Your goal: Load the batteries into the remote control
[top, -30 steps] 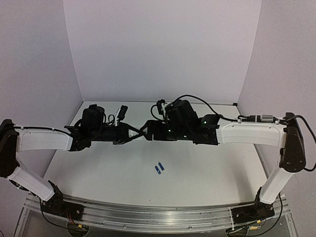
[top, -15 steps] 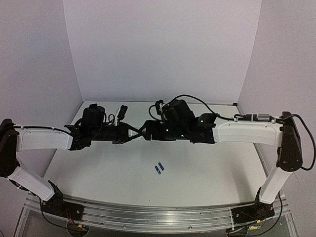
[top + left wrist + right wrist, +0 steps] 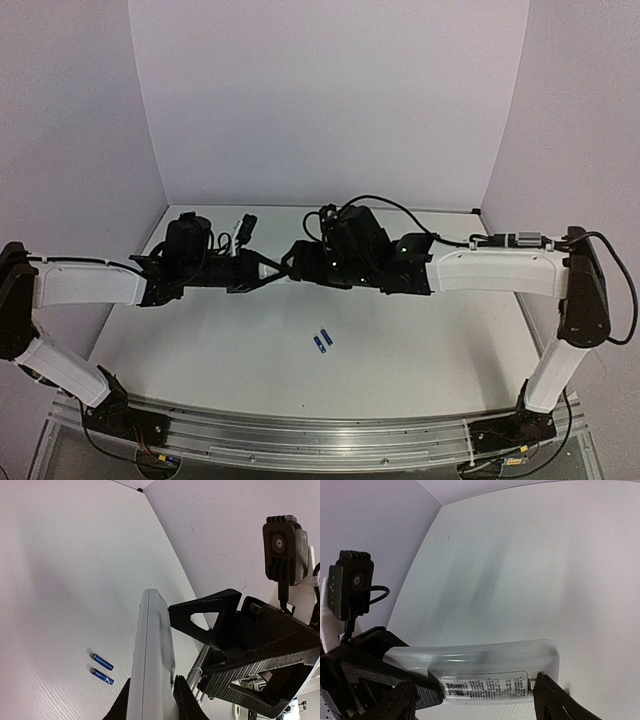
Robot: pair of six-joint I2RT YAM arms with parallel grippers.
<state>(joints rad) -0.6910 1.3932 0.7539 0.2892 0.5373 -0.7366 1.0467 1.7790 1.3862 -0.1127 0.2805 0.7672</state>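
Observation:
The remote control (image 3: pixel 150 655) is a white handset held edge-on above the table, with my left gripper (image 3: pixel 152 681) shut on its front and back faces. In the top view the two grippers meet over the table's middle, left gripper (image 3: pixel 268 268) against right gripper (image 3: pixel 298 262). From the right wrist, the remote (image 3: pixel 485 662) shows its back with a printed label panel (image 3: pixel 485 685). My right gripper (image 3: pixel 475 682) stands open astride that panel, and one fingertip (image 3: pixel 542 685) touches the panel's end. Two blue batteries (image 3: pixel 322 341) lie side by side on the table below, seen as one cell (image 3: pixel 102 661) beside another cell (image 3: pixel 102 676).
An aluminium rail (image 3: pixel 320 440) runs along the table's near edge behind the arm bases. Lilac walls (image 3: pixel 330 100) close in the back and both sides. Each wrist camera sees the other arm's camera housing (image 3: pixel 282 550), (image 3: pixel 350 585) close by.
The right arm has edged a little to the left, closer onto the remote. The left arm and the batteries have stayed put.

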